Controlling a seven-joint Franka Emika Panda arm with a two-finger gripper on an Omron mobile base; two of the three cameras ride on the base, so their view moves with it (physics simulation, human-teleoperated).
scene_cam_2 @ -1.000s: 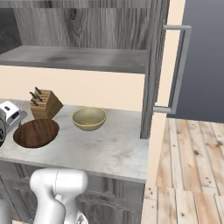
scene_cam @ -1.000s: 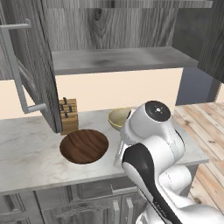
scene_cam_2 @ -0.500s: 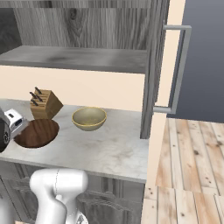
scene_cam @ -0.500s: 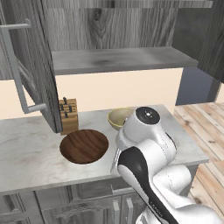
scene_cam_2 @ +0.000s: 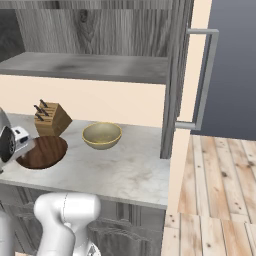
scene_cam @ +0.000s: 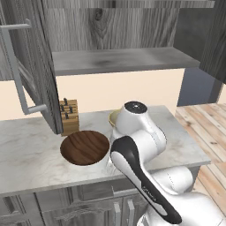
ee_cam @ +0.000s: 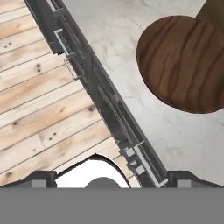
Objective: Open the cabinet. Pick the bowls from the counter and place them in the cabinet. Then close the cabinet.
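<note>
- Left base view: two bowls on the counter [scene_cam: 31, 150]. Wide, shallow dark brown wooden bowl [scene_cam: 84, 147] sits near the counter's front edge, mid-length; smaller beige-tan bowl [scene_cam: 114, 117] is behind it toward the back edge, mostly hidden by the arm. One knife block [scene_cam: 68, 116] by the back edge, just behind the wooden bowl.
- Cabinet [scene_cam: 119, 59]: both doors swung open, one bare shelf inside, dark grey wood grain. One long grey bar handle [scene_cam: 17, 73] on the left door.
- Versus a second ago: the arm's upper joint has swung left and slightly higher, covering more of the tan bowl. Bowls and doors unchanged.
- Right base view: same two bowls. Tan bowl [scene_cam_2: 102, 135] fully visible, upright, empty, mid-counter and well apart from the right end. Wooden bowl [scene_cam_2: 42, 151] left of it, near the front edge, partly behind the robot hand at the frame's left edge; earlier that hand covered less of it.
- Hand view: gripper [ee_cam: 111, 178] released, fingers spread wide, holding nothing. It looks down past the counter's front edge; the wooden bowl sits at upper right on the slab.
</note>
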